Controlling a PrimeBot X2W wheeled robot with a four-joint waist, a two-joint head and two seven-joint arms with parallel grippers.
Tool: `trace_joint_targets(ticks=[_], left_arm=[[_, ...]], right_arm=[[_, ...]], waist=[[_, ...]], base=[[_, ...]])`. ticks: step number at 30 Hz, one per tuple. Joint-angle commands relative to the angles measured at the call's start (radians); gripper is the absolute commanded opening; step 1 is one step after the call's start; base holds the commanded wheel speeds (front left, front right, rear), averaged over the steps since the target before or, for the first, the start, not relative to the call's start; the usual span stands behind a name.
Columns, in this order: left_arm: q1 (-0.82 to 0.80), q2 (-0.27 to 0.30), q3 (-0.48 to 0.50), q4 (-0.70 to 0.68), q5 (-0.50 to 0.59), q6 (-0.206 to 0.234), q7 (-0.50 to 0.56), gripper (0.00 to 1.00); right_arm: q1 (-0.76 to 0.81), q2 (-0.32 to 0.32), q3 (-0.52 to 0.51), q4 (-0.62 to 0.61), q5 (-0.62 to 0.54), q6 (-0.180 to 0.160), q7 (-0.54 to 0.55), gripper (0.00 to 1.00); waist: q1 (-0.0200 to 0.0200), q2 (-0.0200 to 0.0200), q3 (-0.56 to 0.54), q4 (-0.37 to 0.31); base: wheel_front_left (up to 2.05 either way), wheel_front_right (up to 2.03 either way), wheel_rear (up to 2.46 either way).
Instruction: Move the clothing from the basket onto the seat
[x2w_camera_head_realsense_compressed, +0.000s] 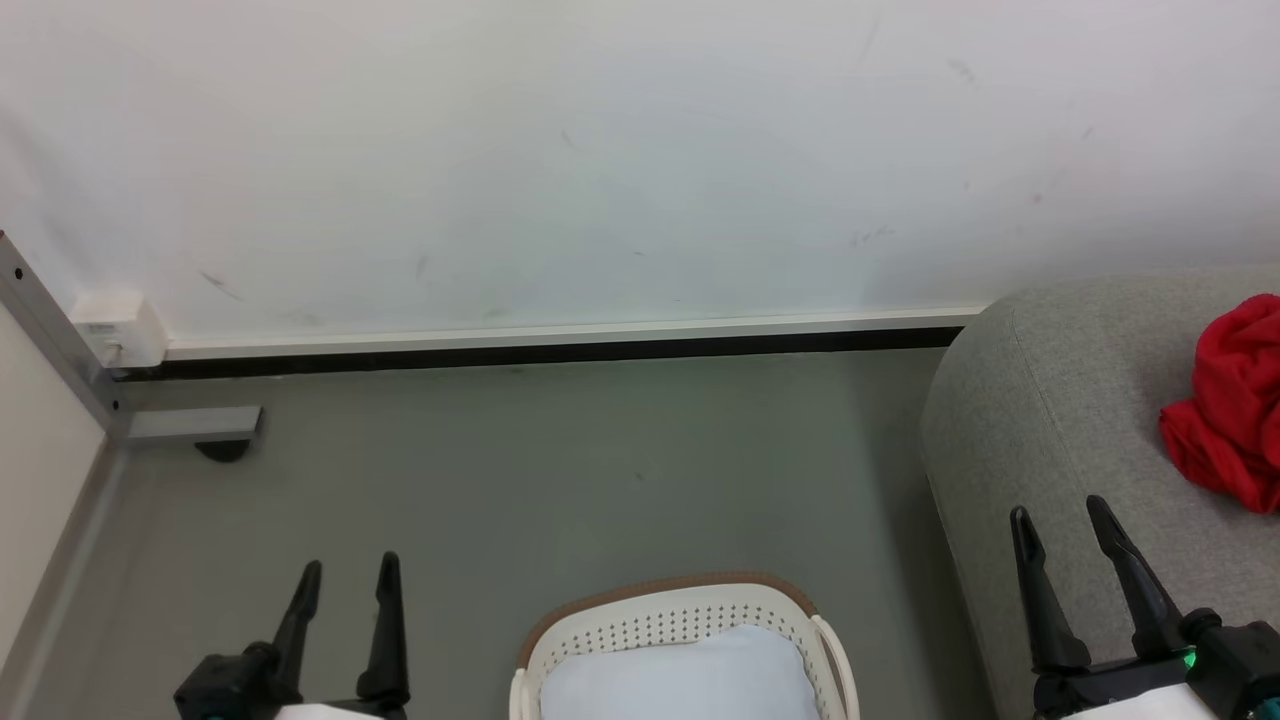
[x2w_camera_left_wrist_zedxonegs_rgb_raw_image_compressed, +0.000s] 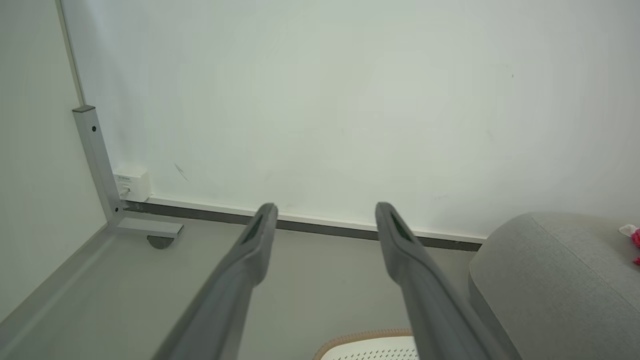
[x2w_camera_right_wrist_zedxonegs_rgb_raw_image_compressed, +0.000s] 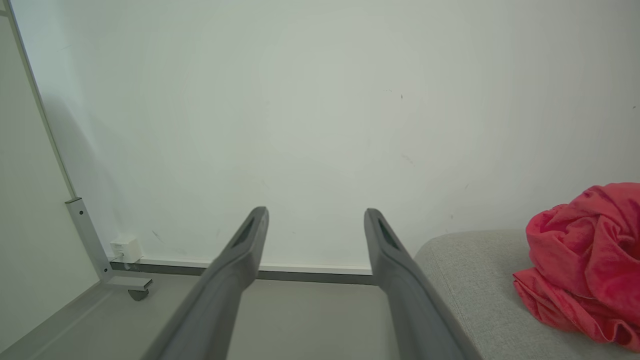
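The red clothing (x2w_camera_head_realsense_compressed: 1230, 405) lies crumpled on the grey seat (x2w_camera_head_realsense_compressed: 1060, 420) at the right edge of the head view; the right wrist view has the clothing (x2w_camera_right_wrist_zedxonegs_rgb_raw_image_compressed: 585, 260) resting on the seat (x2w_camera_right_wrist_zedxonegs_rgb_raw_image_compressed: 470, 285) at its right. The white basket (x2w_camera_head_realsense_compressed: 690, 625) with its brown rim stands on the floor at bottom centre, holding a pale white-blue cloth (x2w_camera_head_realsense_compressed: 680, 680). My left gripper (x2w_camera_head_realsense_compressed: 345, 570) is open over the floor, left of the basket. My right gripper (x2w_camera_head_realsense_compressed: 1060, 515) is open over the seat's near edge, left of the clothing and apart from it.
A white wall with a dark baseboard (x2w_camera_head_realsense_compressed: 560, 350) closes the far side. A grey metal post with a foot (x2w_camera_head_realsense_compressed: 190, 425) and a small white box (x2w_camera_head_realsense_compressed: 120, 330) stand in the left corner. Grey floor (x2w_camera_head_realsense_compressed: 560, 470) lies between basket and wall.
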Motion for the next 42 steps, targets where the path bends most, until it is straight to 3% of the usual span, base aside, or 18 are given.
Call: trace_joint_targets(ticks=[1,8,9,14,42], left_arm=[[-0.006,0.0,0.006,0.003,0.007,-0.004,0.0,1.0],[-0.006,-0.003,0.021,0.02,0.013,-0.015,0.0,1.0],[-0.006,-0.004,0.022,0.023,0.012,-0.016,0.0,0.0],[0.014,-0.012,0.016,0.057,-0.007,-0.014,0.006,0.0],[-0.021,-0.009,0.054,0.047,-0.49,-0.04,0.134,0.0]], right_arm=[[-0.009,-0.001,-0.005,0.004,-0.009,-0.002,0.001,1.0],[-0.011,0.004,-0.004,0.011,-0.008,-0.002,0.0,1.0],[-0.011,0.004,-0.003,0.012,-0.007,-0.002,0.0,0.0],[0.024,0.014,0.004,0.038,0.011,0.0,0.003,0.0],[-0.004,0.026,-0.063,0.062,0.466,0.0,0.12,0.0]], waist=[[-0.0001,0.0,0.0,0.0],[-0.0001,0.0,-0.003,-0.003],[-0.0001,0.0,-0.004,-0.004],[-0.0001,0.0,-0.004,-0.003],[-0.0001,0.0,0.0,0.018]], base=[[0.0,0.0,0.0],[0.0,0.0,0.0],[0.0,0.0,0.0],[0.0,0.0,0.0],[0.0,0.0,0.0]])
